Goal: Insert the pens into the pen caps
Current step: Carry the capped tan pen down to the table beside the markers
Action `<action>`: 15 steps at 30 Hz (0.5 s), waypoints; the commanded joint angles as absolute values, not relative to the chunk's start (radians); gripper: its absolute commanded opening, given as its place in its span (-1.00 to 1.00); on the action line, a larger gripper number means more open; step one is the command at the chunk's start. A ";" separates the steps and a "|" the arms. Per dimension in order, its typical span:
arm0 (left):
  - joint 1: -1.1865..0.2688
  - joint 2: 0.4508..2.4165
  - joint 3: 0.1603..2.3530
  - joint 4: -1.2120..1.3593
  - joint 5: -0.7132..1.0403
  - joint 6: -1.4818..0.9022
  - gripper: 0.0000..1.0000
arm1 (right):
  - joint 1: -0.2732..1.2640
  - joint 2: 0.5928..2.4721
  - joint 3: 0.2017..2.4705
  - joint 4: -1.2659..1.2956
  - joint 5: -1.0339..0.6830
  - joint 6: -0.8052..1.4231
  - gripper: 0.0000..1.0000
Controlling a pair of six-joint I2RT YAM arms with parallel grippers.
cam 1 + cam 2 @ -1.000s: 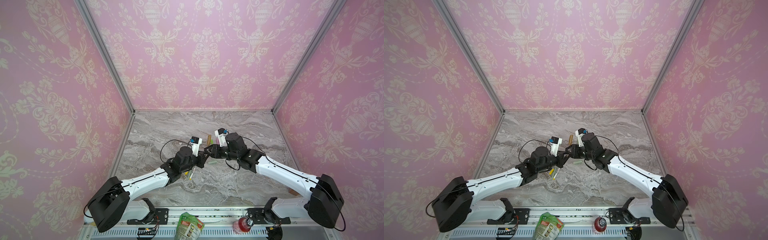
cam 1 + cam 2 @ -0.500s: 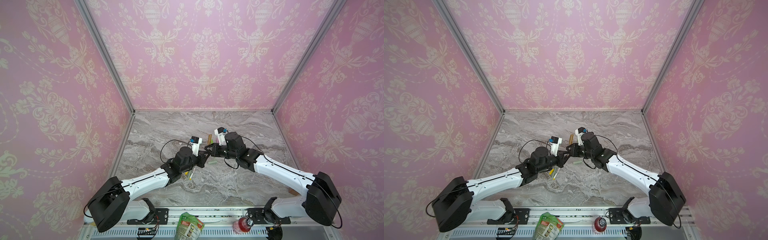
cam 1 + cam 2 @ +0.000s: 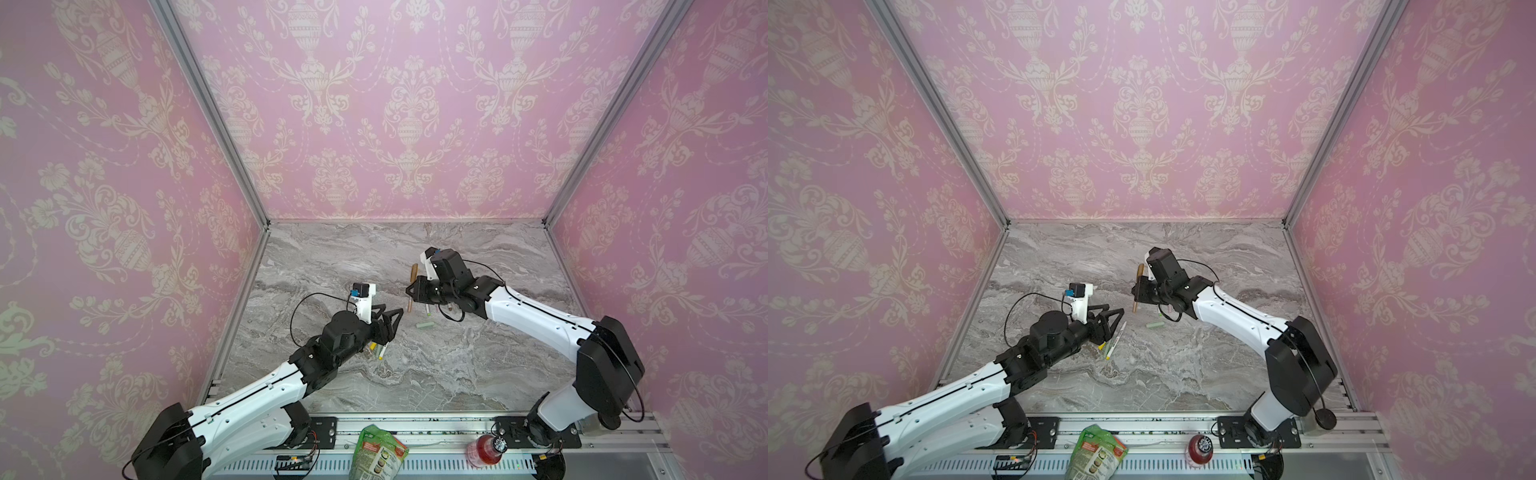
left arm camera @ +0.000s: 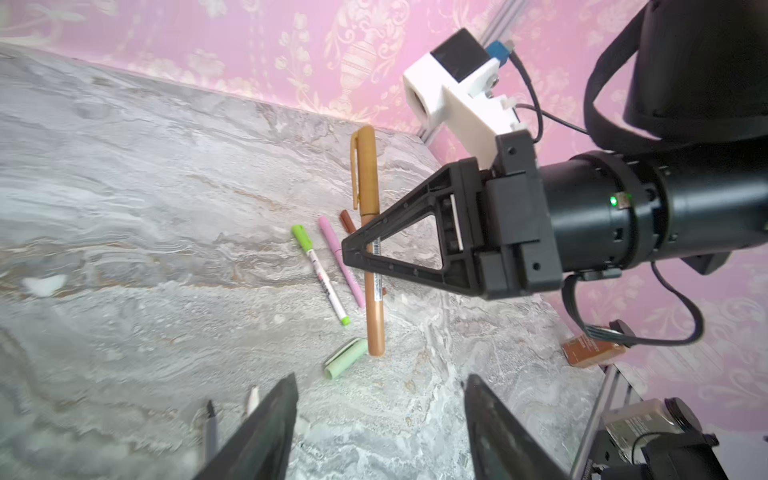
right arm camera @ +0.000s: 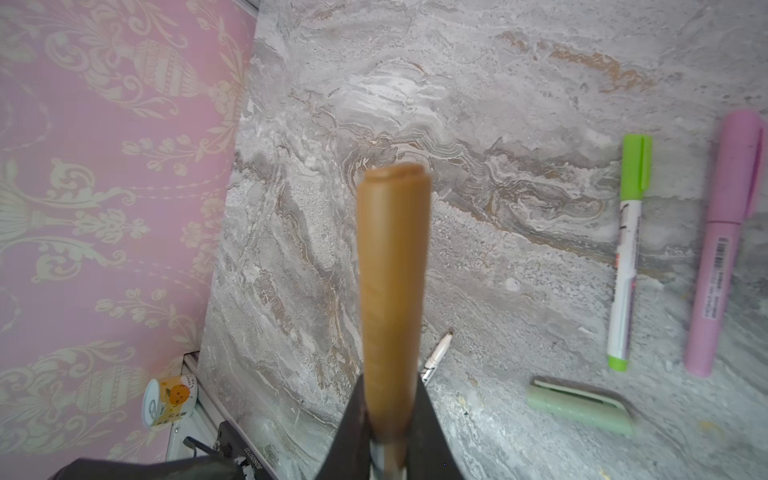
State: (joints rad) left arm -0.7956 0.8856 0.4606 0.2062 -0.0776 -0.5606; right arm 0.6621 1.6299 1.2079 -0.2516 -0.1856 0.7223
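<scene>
The tan, capped marker pen (image 4: 368, 187) is over the middle of the grey marbled worktop (image 3: 415, 374), cap end pointing far. The right end effector (image 3: 412, 291) pinches it at mid-barrel, jaws pressed onto it. The right arm reaches from the near right corner leftward to the centre. A short pale green plastic cap (image 3: 424, 325) lies on the worktop just near of the pen. To the near left, the left end effector (image 4: 379, 379) is spread and empty, pointing right. The left arm stretches in low from the near left corner.
</scene>
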 commanded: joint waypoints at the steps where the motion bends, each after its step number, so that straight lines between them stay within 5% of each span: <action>1: -0.786 0.807 0.442 -0.047 -0.240 -0.517 0.36 | 0.650 1.734 1.298 -0.378 -0.196 0.662 -0.85; 15: -0.764 0.664 0.376 -0.117 -0.243 -0.549 0.42 | 0.589 2.136 1.694 -0.726 -0.180 0.511 -0.84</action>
State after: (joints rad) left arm -0.7742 0.6765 0.3897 -0.0879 -0.2203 -0.5514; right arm 0.5968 2.1155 1.6295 -0.5938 -0.2047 0.5739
